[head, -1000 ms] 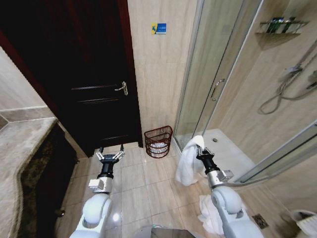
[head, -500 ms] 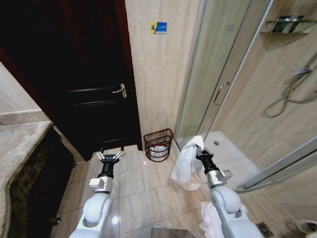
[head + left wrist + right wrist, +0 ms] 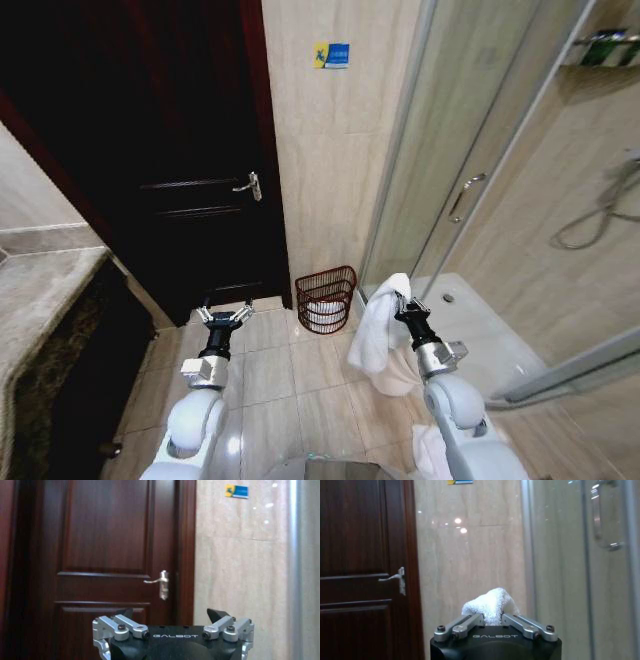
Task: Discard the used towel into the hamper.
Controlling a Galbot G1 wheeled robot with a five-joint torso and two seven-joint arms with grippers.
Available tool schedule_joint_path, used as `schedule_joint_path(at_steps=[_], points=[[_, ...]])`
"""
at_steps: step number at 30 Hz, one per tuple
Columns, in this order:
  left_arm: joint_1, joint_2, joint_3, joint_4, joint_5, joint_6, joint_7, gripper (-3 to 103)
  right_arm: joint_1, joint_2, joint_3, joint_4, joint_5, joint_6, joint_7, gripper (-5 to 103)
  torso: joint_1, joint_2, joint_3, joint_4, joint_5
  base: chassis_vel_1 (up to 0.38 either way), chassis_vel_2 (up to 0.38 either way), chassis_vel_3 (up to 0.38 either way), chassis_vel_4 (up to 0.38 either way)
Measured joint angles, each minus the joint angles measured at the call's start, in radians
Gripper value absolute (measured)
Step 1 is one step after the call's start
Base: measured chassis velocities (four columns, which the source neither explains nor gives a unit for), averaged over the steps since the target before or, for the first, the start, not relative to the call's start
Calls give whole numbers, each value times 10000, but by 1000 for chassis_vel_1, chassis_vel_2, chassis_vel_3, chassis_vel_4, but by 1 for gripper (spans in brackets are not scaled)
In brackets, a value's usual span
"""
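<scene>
place: bathroom | cues: glass shower stall (image 3: 470,190), shower hose (image 3: 590,225), tiled walls (image 3: 330,150), wooden door (image 3: 170,150)

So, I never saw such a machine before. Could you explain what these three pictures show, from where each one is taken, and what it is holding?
It is a wheeled robot with two arms in a tiled bathroom. The wide picture comes from its head camera, looking down. The right gripper has its jaws shut on a white terry towel, which hangs down. The left gripper is open and empty. Ahead, by the wall, stands the small round red-brown wire hamper, with white cloth already inside. The other two pictures come from cameras on each wrist, looking past the jaws toward the dark wooden door and the glass shower door.
</scene>
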Motion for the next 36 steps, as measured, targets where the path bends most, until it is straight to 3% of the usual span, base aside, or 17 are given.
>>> schedule_joint_path(at_steps=[9,20,28,33,36], points=[[95,-67,25,0,69,64,-250,100,-140,-258,123,497,504,-221,202,3,1,0,0,-4,-2,-18,59,46,-24],[786,-31,-114,-278,100,113,-512,100,1623,-1158,326,2159,2592,-1747,908,3,-3,0,-1,-1,-2,0,0,0,0],[783,-89,-184,292,463,-474,-499,100,4797,-1979,244,1763,4120,-2454,1734,3,0,0,1,-1,1,0,0,0,0],[660,-133,-231,471,665,-536,-498,100,6317,-2495,141,1297,4915,-2735,1988,3,0,-1,1,-2,-1,0,0,0,0],[555,-309,-305,478,749,-487,-517,100,8408,-3146,-196,432,6074,-3033,2237,3,1,-1,1,-3,-4,0,0,0,0]])
